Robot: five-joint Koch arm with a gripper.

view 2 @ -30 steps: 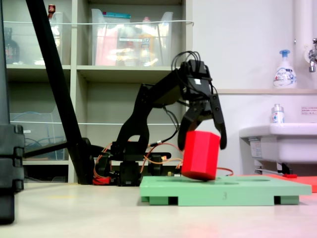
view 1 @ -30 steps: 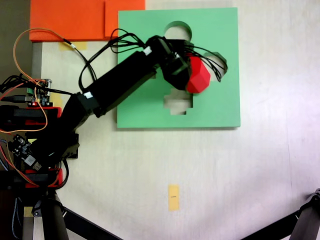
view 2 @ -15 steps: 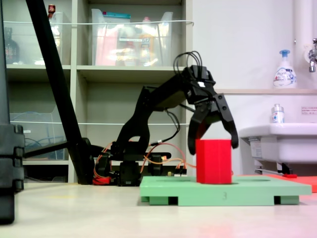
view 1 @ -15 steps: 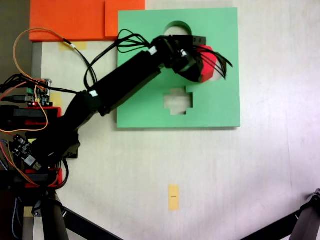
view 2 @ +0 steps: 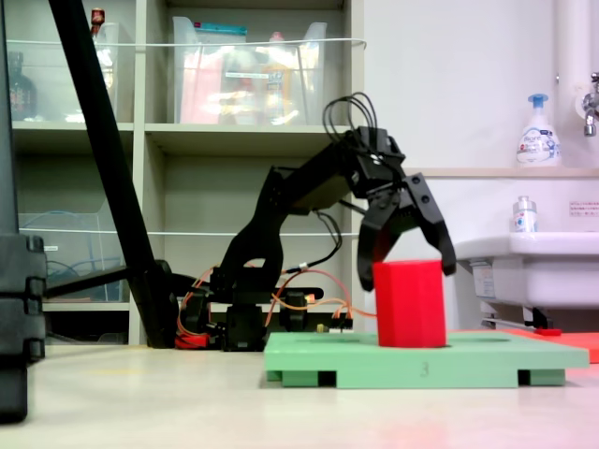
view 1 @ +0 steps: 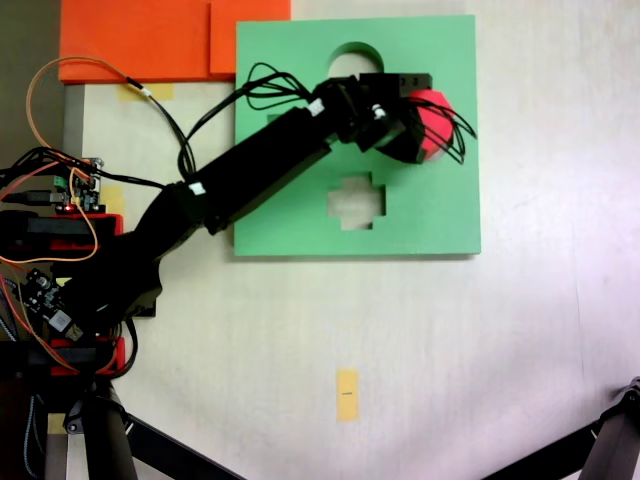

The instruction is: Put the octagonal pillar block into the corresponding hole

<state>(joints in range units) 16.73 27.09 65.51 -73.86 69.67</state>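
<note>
The red octagonal pillar block stands upright at the far right part of the green foam board. Its base is at the level of the board's top. From above, the block shows under the black jaws and cables, and it covers the eight-sided hole. My gripper hangs over the block's top and is closed on the block, with one jaw on each side of it. From above, the gripper sits between the round cutout and the cross-shaped cutout of the board.
Orange foam sheets lie beside the board's top left corner. A yellow tape mark is on the table in front. The arm's base and wiring are at the left. A black tripod leg, shelves and a sink stand behind.
The block was tilted and held near the cross cutout. It now stands upright farther along the board. The jaws are still closed on its top.
</note>
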